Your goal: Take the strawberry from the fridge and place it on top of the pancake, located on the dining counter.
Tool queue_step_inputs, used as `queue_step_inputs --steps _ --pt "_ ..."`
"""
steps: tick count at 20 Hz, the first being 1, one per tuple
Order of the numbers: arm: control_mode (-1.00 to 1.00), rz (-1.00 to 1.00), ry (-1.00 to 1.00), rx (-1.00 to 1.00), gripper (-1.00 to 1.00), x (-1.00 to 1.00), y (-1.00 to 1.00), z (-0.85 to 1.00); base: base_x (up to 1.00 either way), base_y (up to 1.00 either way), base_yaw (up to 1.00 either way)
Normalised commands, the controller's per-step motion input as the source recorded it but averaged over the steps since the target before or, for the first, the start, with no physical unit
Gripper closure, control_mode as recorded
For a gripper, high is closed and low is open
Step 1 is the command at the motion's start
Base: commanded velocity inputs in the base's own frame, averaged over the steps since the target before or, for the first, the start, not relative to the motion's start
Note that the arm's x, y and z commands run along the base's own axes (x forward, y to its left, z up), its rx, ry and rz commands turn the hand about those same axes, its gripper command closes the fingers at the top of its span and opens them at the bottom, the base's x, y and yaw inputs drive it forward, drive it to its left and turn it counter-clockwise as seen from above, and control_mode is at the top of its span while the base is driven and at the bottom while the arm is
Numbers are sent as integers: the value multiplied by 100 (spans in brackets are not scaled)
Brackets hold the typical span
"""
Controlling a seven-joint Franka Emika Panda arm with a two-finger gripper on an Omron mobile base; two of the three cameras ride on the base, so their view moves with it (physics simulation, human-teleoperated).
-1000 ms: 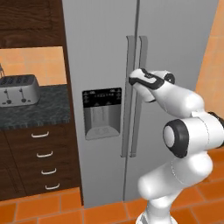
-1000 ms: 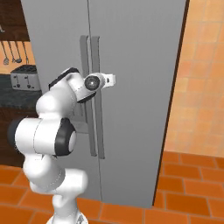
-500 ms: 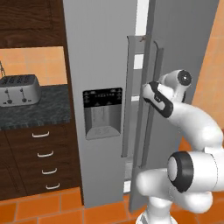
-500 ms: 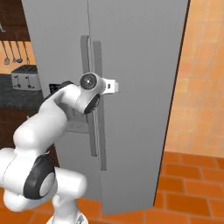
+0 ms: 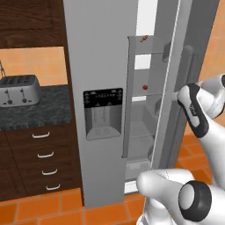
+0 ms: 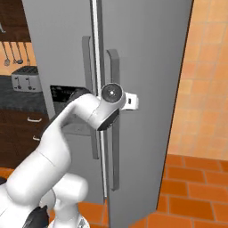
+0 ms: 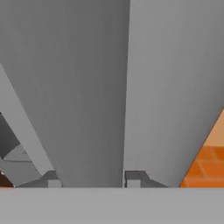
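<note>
The fridge [image 5: 96,52] stands with its right door [image 5: 176,88] swung partly open, showing white shelves. A small red strawberry [image 5: 145,87] sits on a middle shelf, and another small reddish item [image 5: 143,38] lies on the top shelf. My gripper [image 5: 181,94] is at the open door's long grey handle [image 5: 188,66], well right of the strawberry. In the hand view the handle [image 7: 92,109] runs between both fingertips of the gripper [image 7: 93,179], which is shut on it. The right base view has the hand [image 6: 112,95] against that handle [image 6: 113,147]. The pancake and dining counter are out of view.
The left fridge door carries a black-framed water dispenser [image 5: 103,112]. Left of the fridge, a toaster [image 5: 19,90] stands on a black countertop [image 5: 39,110] over dark drawers [image 5: 44,154]. An orange wall [image 6: 205,75] stands right of the door, above an orange tile floor [image 6: 191,196].
The right fridge door has swung from shut to partly open, baring the shelves and the strawberry. My hand has moved right and back with the handle.
</note>
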Motion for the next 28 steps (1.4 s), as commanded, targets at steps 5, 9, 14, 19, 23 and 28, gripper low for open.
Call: queue_step_inputs --steps 5,9,14,19,23,28 --pt "-100 3 3 4 100 -48 -50 3 0 0 0" --pt "-100 -1 4 0 100 -47 -31 9 0 0 0" --pt "-100 -4 0 0 -100 -47 -15 0 0 0 0" --pt "-100 -3 -4 0 -100 -67 -6 1 0 0 0" --pt "-100 -2 10 -18 -100 -39 57 0 0 0 0" --pt "-100 -3 23 -49 -100 0 100 -17 0 0 0"
